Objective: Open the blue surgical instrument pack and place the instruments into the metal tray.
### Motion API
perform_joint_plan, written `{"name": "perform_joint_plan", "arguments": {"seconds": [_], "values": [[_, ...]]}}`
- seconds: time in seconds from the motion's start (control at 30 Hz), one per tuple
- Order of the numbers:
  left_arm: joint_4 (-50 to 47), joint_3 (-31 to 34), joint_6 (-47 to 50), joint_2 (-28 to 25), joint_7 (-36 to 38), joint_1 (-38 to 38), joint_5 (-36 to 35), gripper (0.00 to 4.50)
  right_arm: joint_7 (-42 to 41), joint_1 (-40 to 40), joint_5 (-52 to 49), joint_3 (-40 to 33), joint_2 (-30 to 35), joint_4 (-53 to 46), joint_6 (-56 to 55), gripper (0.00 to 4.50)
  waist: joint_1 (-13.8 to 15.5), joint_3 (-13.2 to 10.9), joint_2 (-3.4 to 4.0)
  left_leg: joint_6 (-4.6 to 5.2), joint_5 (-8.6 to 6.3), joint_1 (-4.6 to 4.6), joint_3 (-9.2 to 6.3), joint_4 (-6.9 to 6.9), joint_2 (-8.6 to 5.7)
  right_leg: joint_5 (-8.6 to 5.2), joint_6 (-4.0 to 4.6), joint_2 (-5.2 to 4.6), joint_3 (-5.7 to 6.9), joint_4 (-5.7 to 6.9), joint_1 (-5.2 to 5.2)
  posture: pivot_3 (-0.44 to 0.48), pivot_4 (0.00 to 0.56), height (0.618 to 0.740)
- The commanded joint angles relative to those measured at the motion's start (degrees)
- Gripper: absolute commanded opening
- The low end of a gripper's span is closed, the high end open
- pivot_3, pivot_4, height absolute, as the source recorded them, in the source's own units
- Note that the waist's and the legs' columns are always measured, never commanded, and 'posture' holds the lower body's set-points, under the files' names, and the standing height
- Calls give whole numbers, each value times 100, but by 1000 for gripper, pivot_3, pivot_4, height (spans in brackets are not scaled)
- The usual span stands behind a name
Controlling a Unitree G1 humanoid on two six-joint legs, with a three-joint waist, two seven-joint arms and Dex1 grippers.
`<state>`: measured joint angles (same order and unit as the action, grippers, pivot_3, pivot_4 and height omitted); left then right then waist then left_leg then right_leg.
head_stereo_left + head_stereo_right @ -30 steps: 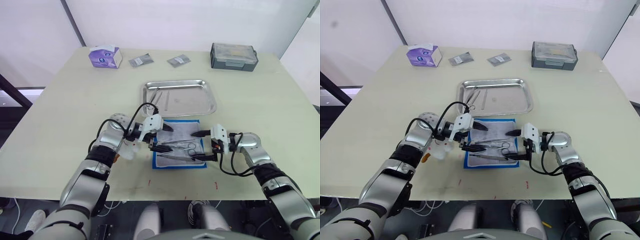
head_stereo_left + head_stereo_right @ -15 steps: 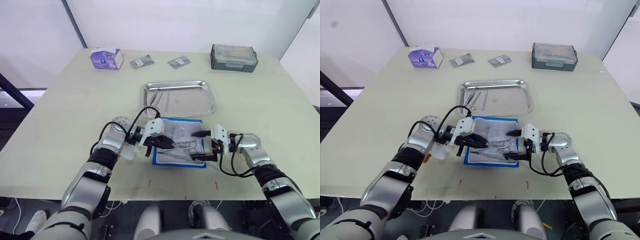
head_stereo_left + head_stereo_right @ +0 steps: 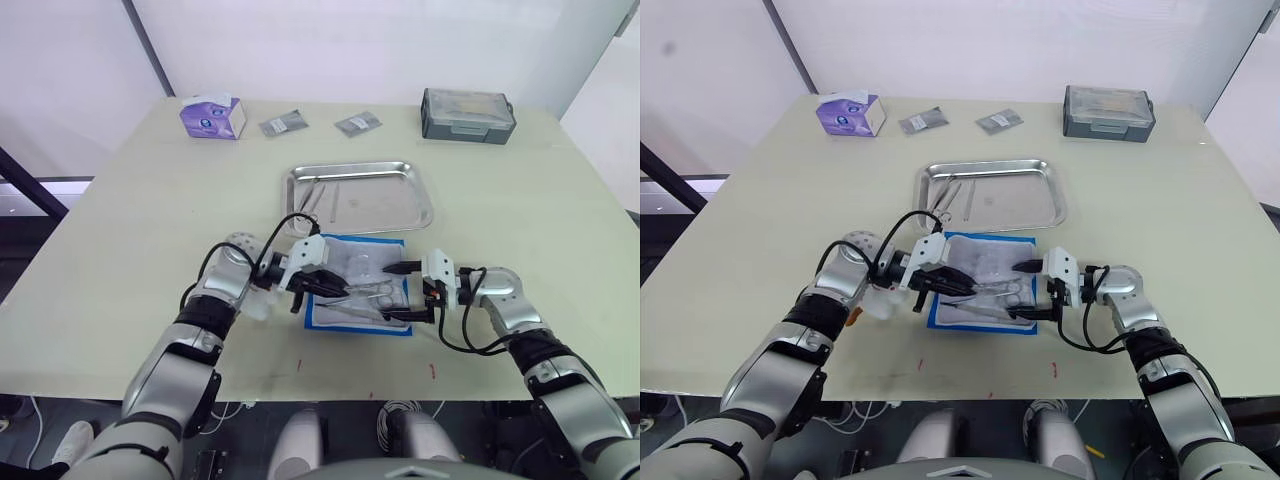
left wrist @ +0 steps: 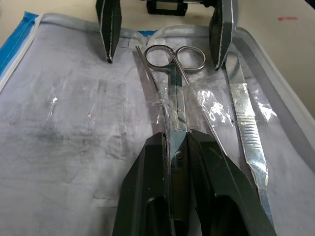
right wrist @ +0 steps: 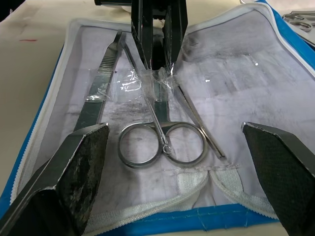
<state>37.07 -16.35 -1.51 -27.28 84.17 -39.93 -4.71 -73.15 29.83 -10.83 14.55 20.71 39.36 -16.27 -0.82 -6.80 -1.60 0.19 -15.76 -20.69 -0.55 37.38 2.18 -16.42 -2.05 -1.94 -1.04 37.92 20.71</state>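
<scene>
Here, left end effector clamped on scissors, blades hidden, right end effector spread wide.

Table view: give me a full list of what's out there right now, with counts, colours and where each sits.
blue surgical instrument pack: one, blue with pale grey lining, lying open at the near middle of the table.
instruments in the pack: ring-handled scissors plus at least two slim silver tools, under clear pockets.
metal tray: one, shiny steel, just beyond the pack.
instruments in the tray: a few, silver, at its left end.
tissue box: one, purple, far left.
foil packets: two, grey, far middle.
plastic box: one, dark grey, far right.
left gripper: fingers closed on the scissors' blades.
right gripper: open, at the pack's right edge.
</scene>
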Motion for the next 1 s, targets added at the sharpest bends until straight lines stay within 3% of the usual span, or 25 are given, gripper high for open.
{"name": "perform_joint_plan", "arguments": {"seconds": [0.03, 0.37, 0.77, 1.0], "values": [[-135, 211, 85, -72, -236, -128, -18, 1328, 50, -451, 575, 332, 85, 585, 309, 4500, -3, 0, 0, 0, 0, 0, -1, 0, 0, 0, 0, 0, 0, 0, 0, 0, 150, 734], [-83, 345, -8, -68, -355, -200, -77, 1328, 69, -463, 574, 328, 75, 574, 317, 4500, -3, -1, 0, 0, 0, -1, -1, -2, 2, 0, 1, -1, 0, -3, 1, 0, 150, 734], [-178, 479, 379, -436, 662, -325, -511, 1328, 94, -466, 569, 320, 48, 577, 314, 4500, -9, -6, 6, 0, 0, -1, -1, -6, 3, -1, 2, 0, 1, -4, 1, 0, 150, 734], [228, 444, -2, -281, 320, -466, -281, 1328, 88, -473, 577, 324, 80, 536, 336, 4500, -8, -13, 14, 0, 0, -1, -1, -7, 2, -1, 1, 1, 1, -7, 2, 0, 150, 734]]}}
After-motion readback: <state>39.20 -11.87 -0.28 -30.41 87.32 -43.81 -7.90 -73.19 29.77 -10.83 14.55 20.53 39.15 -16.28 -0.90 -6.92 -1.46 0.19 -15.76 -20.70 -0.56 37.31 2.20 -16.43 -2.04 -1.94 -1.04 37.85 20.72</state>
